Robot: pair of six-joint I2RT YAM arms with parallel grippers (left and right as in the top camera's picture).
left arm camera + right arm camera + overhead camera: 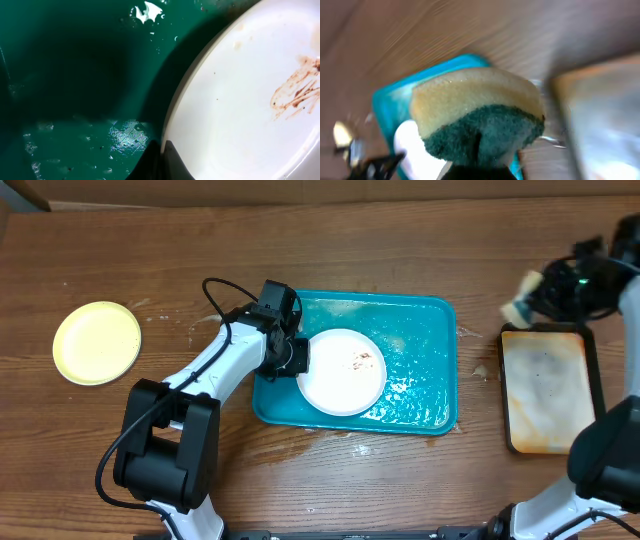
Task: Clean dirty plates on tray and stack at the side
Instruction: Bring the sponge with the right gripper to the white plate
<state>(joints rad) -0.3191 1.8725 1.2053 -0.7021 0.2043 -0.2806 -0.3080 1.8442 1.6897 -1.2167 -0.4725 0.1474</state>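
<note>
The white plate (342,372) lies in the wet blue tray (425,330), with a brown smear (361,360) right of its middle. The left gripper (293,357) pinches its left rim, a hold that should be firm for scrubbing. The right gripper (537,292), clamped on a sponge (519,309), hovers over the small stained tray (548,395), well apart, and nothing blocks its way across. A yellow plate (97,342) sits far left.

Left arm (215,365) blocks left rim of white plate (342,372). Teal tray (425,330) floor right of plate open. Wood between yellow plate (96,342) and arm passable.
</note>
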